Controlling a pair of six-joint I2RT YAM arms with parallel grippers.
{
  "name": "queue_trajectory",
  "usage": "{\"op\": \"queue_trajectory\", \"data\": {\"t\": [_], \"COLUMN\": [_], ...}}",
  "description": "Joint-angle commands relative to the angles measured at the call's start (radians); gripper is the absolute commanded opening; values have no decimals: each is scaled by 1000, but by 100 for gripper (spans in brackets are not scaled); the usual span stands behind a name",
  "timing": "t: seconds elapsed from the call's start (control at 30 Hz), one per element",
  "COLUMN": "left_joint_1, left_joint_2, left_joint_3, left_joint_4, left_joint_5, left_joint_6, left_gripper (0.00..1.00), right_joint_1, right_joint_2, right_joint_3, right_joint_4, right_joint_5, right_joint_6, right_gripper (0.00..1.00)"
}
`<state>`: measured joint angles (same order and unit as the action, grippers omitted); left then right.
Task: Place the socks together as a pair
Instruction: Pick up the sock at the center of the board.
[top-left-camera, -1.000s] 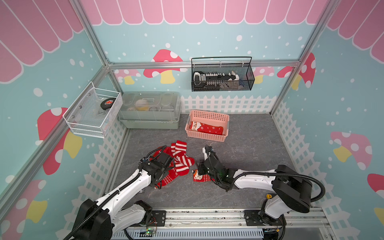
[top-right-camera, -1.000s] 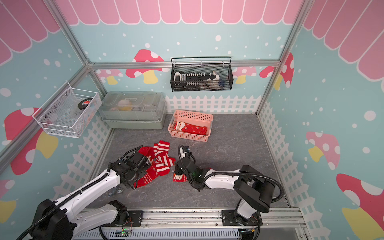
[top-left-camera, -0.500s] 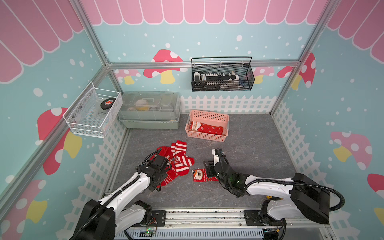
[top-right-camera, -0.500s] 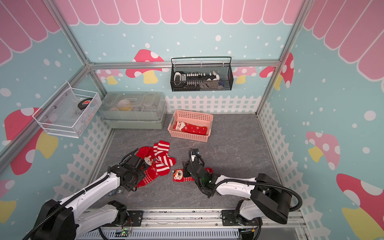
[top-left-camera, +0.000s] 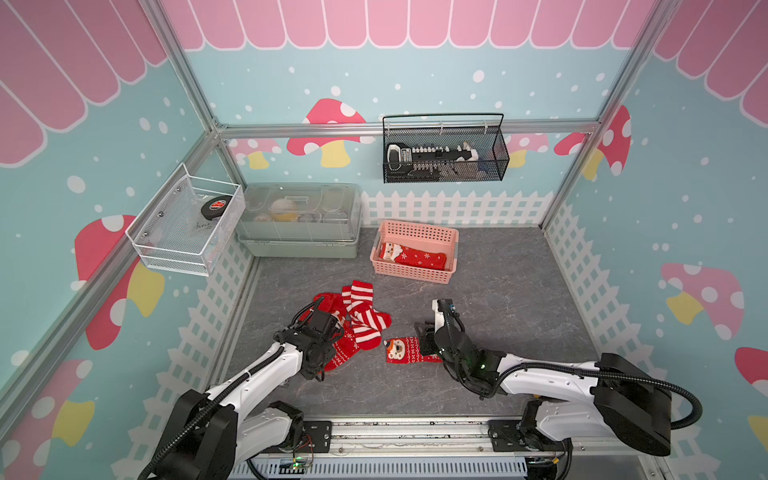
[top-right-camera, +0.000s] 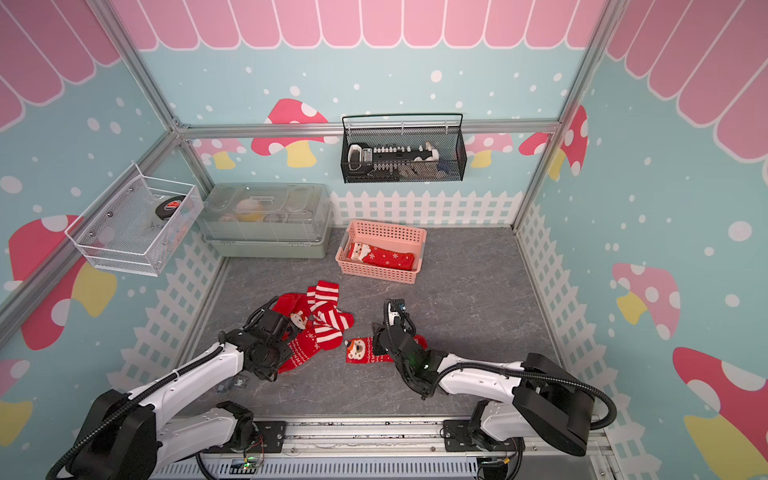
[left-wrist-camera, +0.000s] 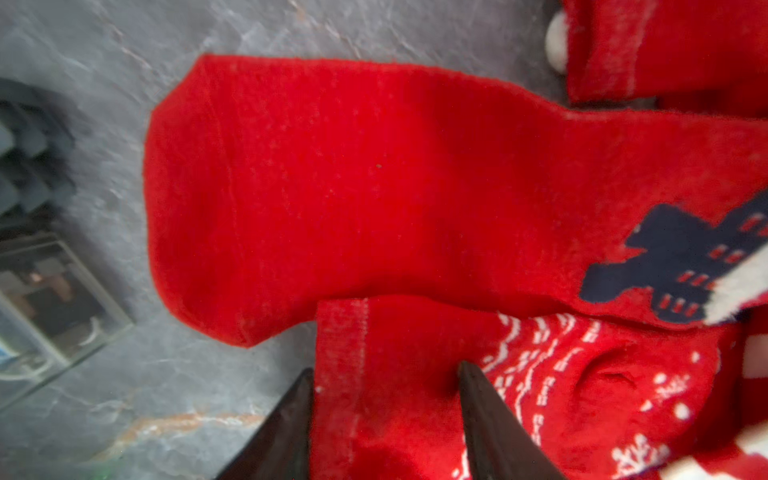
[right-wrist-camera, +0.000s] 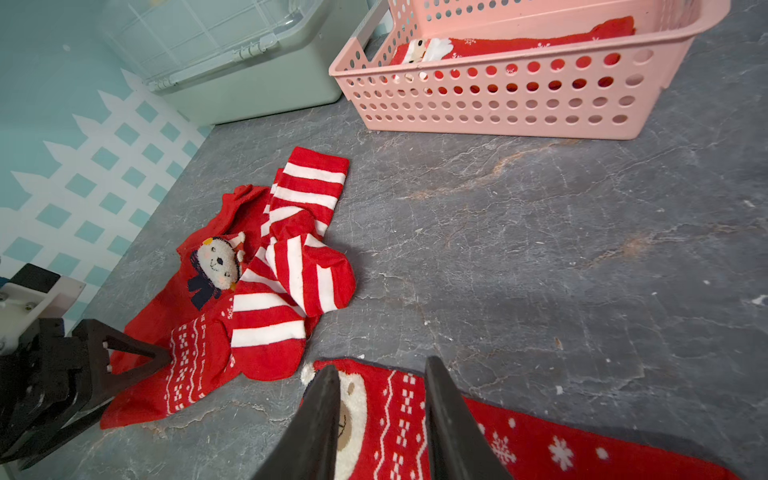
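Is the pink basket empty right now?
No, a red Santa sock lies inside the pink basket, visible in both top views.

Left gripper (left-wrist-camera: 384, 370) tips masked by left arm (top-left-camera: 286, 357) in both top views; finger bases cut off in left wrist view. Bear sock (top-left-camera: 405, 351) far end covered by right gripper (right-wrist-camera: 381, 363), cropped in right wrist view. Wire basket (top-left-camera: 492, 166) contents too small to be identified.
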<state>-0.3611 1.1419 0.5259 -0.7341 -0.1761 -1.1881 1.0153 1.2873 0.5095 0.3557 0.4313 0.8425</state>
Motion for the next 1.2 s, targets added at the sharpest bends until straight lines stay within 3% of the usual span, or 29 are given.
{"op": "queue_trajectory", "data": {"t": [0.0, 0.13, 0.6, 0.87, 1.17], "left_joint_1": [5, 5, 5, 5, 4], "left_joint_2": [-21, -64, -321, -471, -370], "left_joint_3": [2, 6, 49, 174, 418], "left_joint_4": [16, 17, 23, 35, 58], "left_joint_5": [11, 28, 72, 66, 135], "left_joint_6": [-7, -14, 6, 155, 285], "left_gripper": [42, 27, 3, 2, 0], "right_joint_1": [3, 2, 3, 2, 3], "right_joint_2": [-23, -23, -18, -44, 3], "right_joint_3": [-20, -22, -36, -52, 4], "right_joint_4": [-18, -15, 20, 145, 366], "right_joint_5": [26, 20, 1, -58, -255], "right_joint_6": [0, 3, -14, -170, -425], "right_gripper": [34, 34, 35, 44, 56]}}
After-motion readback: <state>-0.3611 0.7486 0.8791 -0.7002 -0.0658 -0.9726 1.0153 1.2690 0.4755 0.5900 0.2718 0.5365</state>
